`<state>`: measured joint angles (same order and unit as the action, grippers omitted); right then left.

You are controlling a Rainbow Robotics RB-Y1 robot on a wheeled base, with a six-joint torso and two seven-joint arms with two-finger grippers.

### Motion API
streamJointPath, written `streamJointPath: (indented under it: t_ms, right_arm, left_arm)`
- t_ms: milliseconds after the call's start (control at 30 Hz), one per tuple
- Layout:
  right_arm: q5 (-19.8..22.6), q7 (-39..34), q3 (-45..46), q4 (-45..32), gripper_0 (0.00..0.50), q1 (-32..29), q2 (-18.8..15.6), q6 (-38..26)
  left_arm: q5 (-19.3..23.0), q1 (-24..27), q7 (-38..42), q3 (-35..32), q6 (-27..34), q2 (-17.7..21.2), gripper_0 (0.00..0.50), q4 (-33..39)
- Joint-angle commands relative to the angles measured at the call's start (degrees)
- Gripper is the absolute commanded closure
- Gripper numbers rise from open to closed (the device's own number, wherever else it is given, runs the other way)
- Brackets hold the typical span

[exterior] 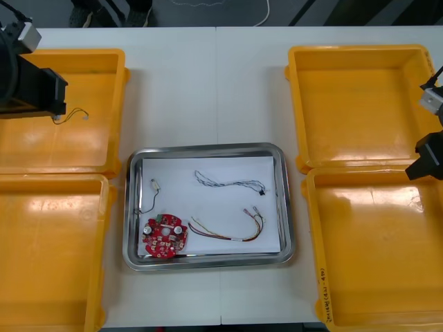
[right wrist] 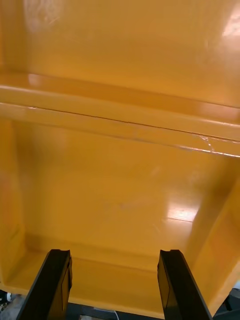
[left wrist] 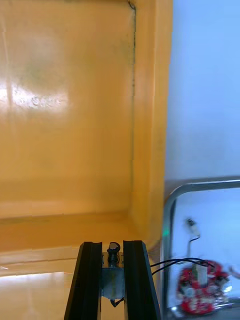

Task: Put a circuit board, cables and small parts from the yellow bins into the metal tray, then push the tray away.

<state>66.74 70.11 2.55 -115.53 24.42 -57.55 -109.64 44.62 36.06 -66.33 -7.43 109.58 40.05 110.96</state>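
The four yellow bins [exterior: 90, 69] show bare floors where visible. The metal tray [exterior: 208, 147], white inside, sits between them and holds the circuit board [exterior: 165, 236], the red and yellow cable [exterior: 228, 237], the twisted blue and white cable [exterior: 228, 182] and the black cable [exterior: 149, 200].

The left gripper [left wrist: 113, 244] hangs over the far left bin, clenched on a small metal part [left wrist: 113, 252] with thin wires. The right gripper [right wrist: 114, 255] waits released over the right bins.

Judged remaining: place this part in the tray, then push the tray away.
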Motion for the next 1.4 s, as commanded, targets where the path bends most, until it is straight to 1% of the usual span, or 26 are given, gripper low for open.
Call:
streamJointPath:
  t_ms: [33,200,367,433,567,700,800,867,1067,1233,1400]
  right_arm:
    - [-0.38,-0.85,4.49,-1.02,0.0,-1.74,-3.09,-0.14]
    - [0.23,-0.94,7.03,-0.23,0.0,-2.45,-3.09,-0.14]
    - [0.5,-0.76,8.97,-0.23,0.0,-2.71,-3.09,-0.36]
    - [0.67,-0.76,9.58,-0.14,0.0,-2.62,-3.09,-0.36]
    - [0.67,-0.76,9.67,-0.14,0.0,-2.8,-3.09,-0.36]
    - [0.67,-0.67,9.67,-0.23,0.0,-3.15,-3.09,-0.36]
    - [0.5,-0.67,9.58,-0.23,0.0,-3.24,-3.0,-0.36]
    - [0.23,-0.76,9.67,-0.23,0.0,-3.41,-3.09,-0.36]
    - [0.41,-1.2,9.58,-0.14,0.0,-3.59,-3.09,-0.36]
    - [0.41,-1.55,10.11,-0.14,0.0,-4.47,-3.09,-0.36]
    - [0.5,-1.81,10.2,-0.23,0.0,-4.91,-3.09,-0.36]
  left_arm:
    - [0.56,1.38,4.63,5.76,0.42,-0.32,0.5,5.06]
    - [0.82,1.38,11.93,11.47,0.42,-0.68,0.5,8.22]
    - [-0.14,1.38,16.41,13.84,0.42,-3.49,0.5,9.37]
    - [-1.02,1.38,17.29,15.07,0.42,-5.07,0.5,9.37]
    - [-4.63,1.29,17.46,18.68,0.42,-7.62,0.5,9.45]
    - [-7.35,1.29,17.81,21.05,0.42,-10.43,0.5,9.1]
    - [-8.93,1.29,17.99,22.28,0.42,-12.28,0.5,8.05]
    - [-10.78,1.29,17.99,23.77,0.42,-13.77,0.5,6.46]
    - [-14.29,1.29,18.08,27.38,0.42,-15.79,0.5,1.98]
    - [-15.96,1.2,17.73,28.26,-3.06,-17.55,0.5,-2.59]
    - [-16.84,1.03,16.76,29.93,-6.48,-18.25,0.5,-5.49]
